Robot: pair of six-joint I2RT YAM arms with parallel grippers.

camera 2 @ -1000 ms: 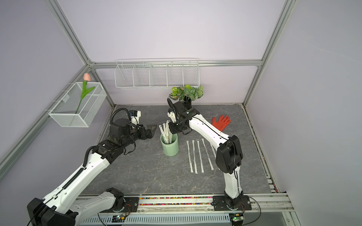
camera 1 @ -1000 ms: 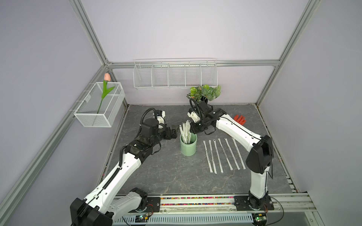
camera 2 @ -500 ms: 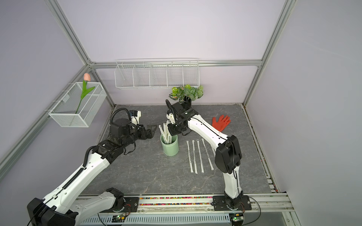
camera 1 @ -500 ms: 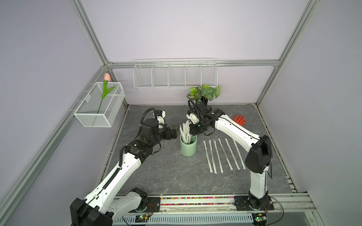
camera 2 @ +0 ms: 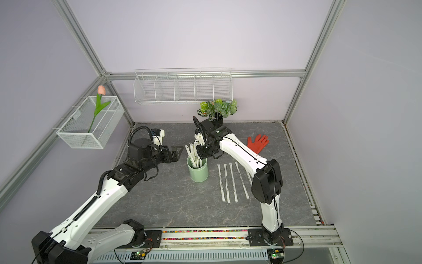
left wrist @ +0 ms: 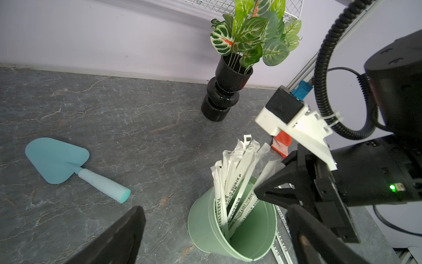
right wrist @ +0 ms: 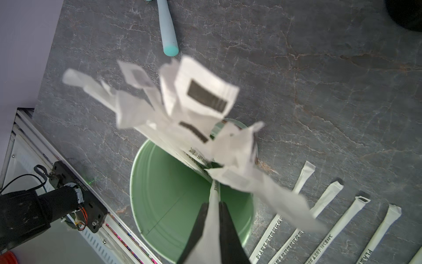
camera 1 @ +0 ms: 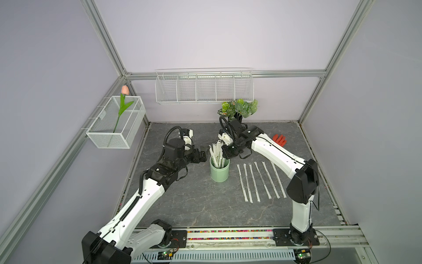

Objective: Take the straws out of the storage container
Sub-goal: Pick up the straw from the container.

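Right pincer (right wrist: 213,205) pinched on one of the straws (left wrist: 237,173) standing in the mint-green cup (camera 1: 219,173) on the counter (camera 1: 194,205). Left pincer (camera 2: 177,153) wide apart, just beside the cup. Wrapper print: "PLA", "-10°C至80°C".

White links (camera 1: 127,214), black joints (camera 1: 302,182), ribbed black cables (left wrist: 320,75)
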